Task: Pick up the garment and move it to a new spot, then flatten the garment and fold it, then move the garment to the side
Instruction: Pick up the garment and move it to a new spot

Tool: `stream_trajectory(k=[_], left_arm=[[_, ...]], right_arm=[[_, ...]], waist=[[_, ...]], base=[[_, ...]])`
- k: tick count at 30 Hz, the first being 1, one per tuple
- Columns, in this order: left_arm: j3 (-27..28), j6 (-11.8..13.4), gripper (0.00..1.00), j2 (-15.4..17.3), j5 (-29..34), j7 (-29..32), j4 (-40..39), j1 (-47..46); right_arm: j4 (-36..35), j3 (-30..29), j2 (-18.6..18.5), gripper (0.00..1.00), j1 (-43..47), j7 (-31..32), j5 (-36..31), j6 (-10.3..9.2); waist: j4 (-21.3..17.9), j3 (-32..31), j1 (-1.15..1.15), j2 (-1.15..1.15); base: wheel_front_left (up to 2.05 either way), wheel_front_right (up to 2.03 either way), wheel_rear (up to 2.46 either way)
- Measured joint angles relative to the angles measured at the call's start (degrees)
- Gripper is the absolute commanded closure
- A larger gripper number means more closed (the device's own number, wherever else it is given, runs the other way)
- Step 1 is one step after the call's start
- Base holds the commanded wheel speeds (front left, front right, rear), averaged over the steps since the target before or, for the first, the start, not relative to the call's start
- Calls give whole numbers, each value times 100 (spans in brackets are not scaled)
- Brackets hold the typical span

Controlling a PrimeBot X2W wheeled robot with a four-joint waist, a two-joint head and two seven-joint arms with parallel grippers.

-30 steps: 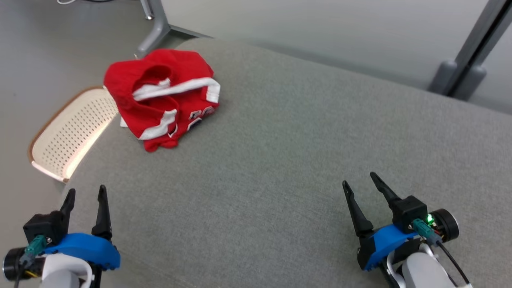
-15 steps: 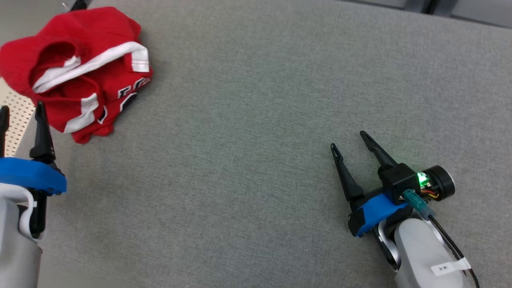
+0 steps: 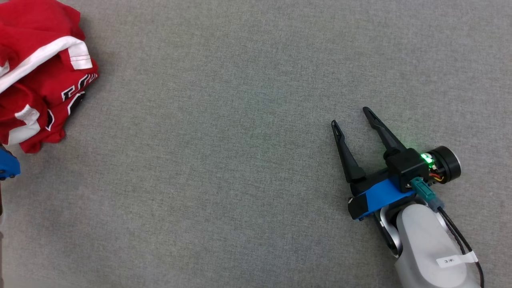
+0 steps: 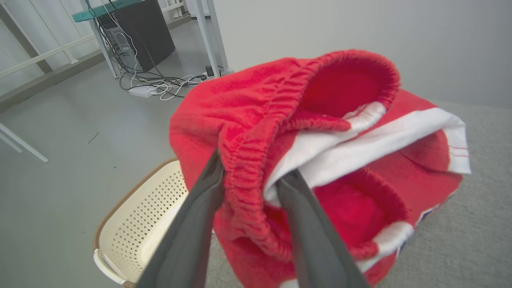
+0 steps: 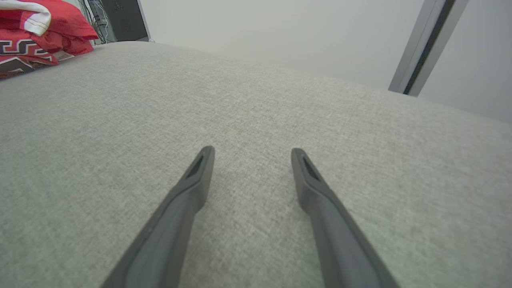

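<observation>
So, garment (image 3: 36,80): red with white bands, bunched at the far-left edge of the grey cushion (image 3: 224,160). I see black-and-white lettering on it, folded over and unreadable.
Left gripper (image 4: 252,168): fingers straddle the elastic waistband with cloth between them; I cannot tell whether they clamp it.
Basket (image 4: 136,224): cream, perforated, on the floor left of the garment.
Right gripper (image 3: 350,116): jaws spread wide, nothing between them, near right over bare cushion.
Forearm tag (image 3: 450,261): reads "3" plus a mark I can't make out.
</observation>
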Motion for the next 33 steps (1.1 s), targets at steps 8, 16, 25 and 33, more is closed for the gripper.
stream_trajectory(k=[8, 16, 25, 33], left_arm=[[70, 0, 100, -26, 233, 0, -803, -69], [-103, 0, 100, 3, 360, 0, -1915, -3], [-869, 0, 100, -135, 147, 0, -2708, 133], [-1397, 0, 100, -612, -51, 1, -3145, 422]], right_arm=[[65, -51, -55, 0, 159, 22, 302, -5], [79, 114, -64, 0, 403, 29, 809, -5], [-76, 245, -66, 0, 746, 31, 1152, -7], [-276, 375, -73, 0, 990, 31, 1315, -7]], waist=[[-44, -300, 0, 1], [-320, -832, 0, 0], [-1188, -1187, -1, 0], [-2264, -1265, 0, 1]], base=[[0, 0, 0], [0, 0, 0], [0, 0, 0], [0, 0, 0]])
